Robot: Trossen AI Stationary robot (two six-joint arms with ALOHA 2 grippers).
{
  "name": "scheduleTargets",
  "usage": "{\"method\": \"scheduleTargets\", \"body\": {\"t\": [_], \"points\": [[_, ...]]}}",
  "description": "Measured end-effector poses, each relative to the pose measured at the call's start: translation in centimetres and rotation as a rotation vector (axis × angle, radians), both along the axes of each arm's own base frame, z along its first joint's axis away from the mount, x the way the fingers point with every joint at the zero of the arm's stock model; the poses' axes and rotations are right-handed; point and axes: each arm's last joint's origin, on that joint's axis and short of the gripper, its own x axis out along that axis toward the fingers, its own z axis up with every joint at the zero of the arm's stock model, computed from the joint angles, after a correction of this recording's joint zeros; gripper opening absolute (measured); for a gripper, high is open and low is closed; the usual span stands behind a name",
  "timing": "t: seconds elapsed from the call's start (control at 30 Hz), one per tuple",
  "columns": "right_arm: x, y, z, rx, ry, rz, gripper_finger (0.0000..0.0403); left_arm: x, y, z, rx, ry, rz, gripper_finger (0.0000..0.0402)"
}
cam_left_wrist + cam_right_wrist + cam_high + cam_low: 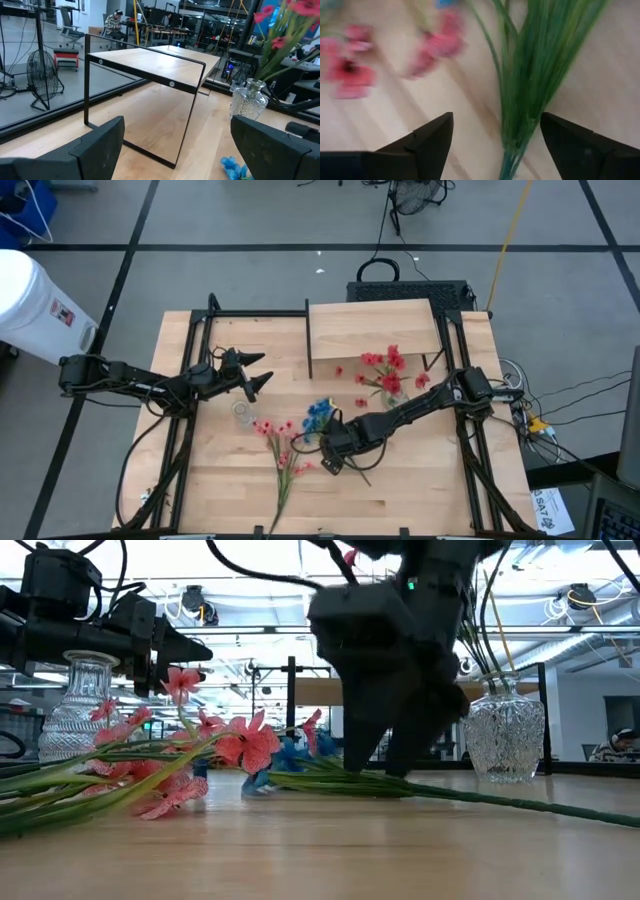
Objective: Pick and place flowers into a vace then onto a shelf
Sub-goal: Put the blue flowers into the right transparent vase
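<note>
Right wrist view: flowers between end effector fingers

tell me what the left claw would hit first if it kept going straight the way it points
Probably the shelf: the open left claw faces its black leg frame and the space beneath the board. The glass vase stands off to one side, though depth is hard to judge.

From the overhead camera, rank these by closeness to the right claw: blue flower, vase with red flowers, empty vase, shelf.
From the right claw:
1. Blue flower, just beyond it.
2. Empty vase and vase with red flowers: too close to call, on opposite sides.
3. Shelf, at the far edge.
</note>
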Motion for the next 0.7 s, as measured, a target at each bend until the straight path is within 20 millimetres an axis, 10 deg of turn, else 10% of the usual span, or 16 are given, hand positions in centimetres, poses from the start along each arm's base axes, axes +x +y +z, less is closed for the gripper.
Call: {"method": "scheduleTargets", "body": {"t": [0.33,0.7], "points": [[-1.1,-0.4,-2.1,0.002,-0.011,-0.058,0.0249,0.0,0.0,0.0,0.000,0.000,0.000,0.0365],[-1.1,-1.3,-2.3,-0.025,0.012,-0.056,0.0017,0.0,0.0,0.0,0.000,0.000,0.000,0.0365]]}}
